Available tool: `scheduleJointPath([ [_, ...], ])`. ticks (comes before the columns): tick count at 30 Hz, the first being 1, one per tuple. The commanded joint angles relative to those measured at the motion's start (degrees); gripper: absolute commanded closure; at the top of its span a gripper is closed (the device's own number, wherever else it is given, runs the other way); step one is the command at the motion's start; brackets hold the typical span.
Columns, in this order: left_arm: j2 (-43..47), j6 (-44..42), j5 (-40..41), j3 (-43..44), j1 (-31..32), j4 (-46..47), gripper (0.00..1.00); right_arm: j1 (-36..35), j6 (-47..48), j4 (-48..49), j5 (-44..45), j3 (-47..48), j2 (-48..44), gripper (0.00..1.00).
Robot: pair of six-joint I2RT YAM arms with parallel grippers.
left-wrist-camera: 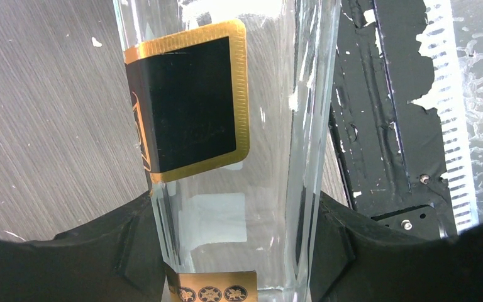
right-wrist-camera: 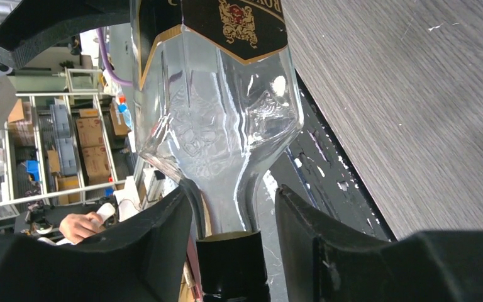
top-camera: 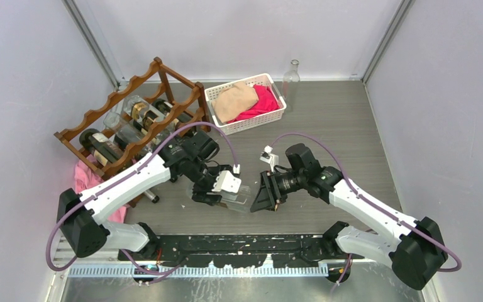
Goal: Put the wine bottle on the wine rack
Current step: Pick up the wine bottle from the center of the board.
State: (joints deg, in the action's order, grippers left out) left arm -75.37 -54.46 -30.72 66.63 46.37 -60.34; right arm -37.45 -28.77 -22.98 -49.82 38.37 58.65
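the wine bottle (top-camera: 240,197) is clear glass and is held on its side above the middle of the bench's (top-camera: 327,138) near edge, well apart from the wine rack (top-camera: 137,80). it hangs well above the bench.

the left end effector (top-camera: 225,194) is clamped across the bottle's body. in the left wrist view both black fingers (left-wrist-camera: 132,251) press the glass sides below a black label with a gold border (left-wrist-camera: 188,104).

the right end effector (top-camera: 266,192) is at the bottle's other end. in the right wrist view its fingers (right-wrist-camera: 163,251) stand apart on either side of the neck, just above the black cap (right-wrist-camera: 229,267), with a slim gap showing on one side.

the wine rack stands at the far left corner of the bench and has several bottles (top-camera: 139,113) lying in its tiers. a white basket (top-camera: 255,123) sits just beside it along the far edge, holding a beige cloth (top-camera: 234,100) and a pink cloth (top-camera: 263,100). an empty clear bottle (top-camera: 291,78) stands upright by the basket's right end. another pink cloth (top-camera: 87,177) lies at the left edge, near the rack's foot.
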Motion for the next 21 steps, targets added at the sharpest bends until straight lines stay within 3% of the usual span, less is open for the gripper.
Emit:
scheduleJointPath([
  [1,0.73,-0.71,-5.33,4.21,-0.31,1.89,1.0,-0.56,0.75,2.24,-1.15,2.58,0.3,0.48],
  [6,0.15,-0.64,-5.12,4.34,-0.31,1.8,1.0,-0.65,0.65,2.24,-1.32,2.32,0.25,0.6],
  [9,0.16,-0.09,-5.18,4.39,-0.31,2.1,1.0,-0.74,0.67,2.24,-1.55,2.23,0.13,0.83],
  [11,0.35,0.33,-5.14,4.18,-0.29,2.62,1.0,-0.75,0.46,2.8,-1.95,2.17,-0.13,0.92],
  [14,0.87,1.75,-4.76,3.61,-0.31,3.87,0.99,-0.75,-0.67,4.17,-2.16,1.79,-1.02,0.97],
  [17,0.88,2.96,-5.04,3.68,-0.31,3.95,0.79,-0.72,-1.97,5.4,-2.03,1.18,-1.49,0.99],
  [19,0.82,4.19,-4.82,3.64,-0.31,4.04,0.58,-0.73,-2.6,5.93,-2.08,0.74,-1.72,0.99],
  [21,1.0,4.94,-4.67,3.32,-0.31,4.41,0.46,-0.78,-3.09,6.51,-2.25,0.46,-2.13,0.99],
])
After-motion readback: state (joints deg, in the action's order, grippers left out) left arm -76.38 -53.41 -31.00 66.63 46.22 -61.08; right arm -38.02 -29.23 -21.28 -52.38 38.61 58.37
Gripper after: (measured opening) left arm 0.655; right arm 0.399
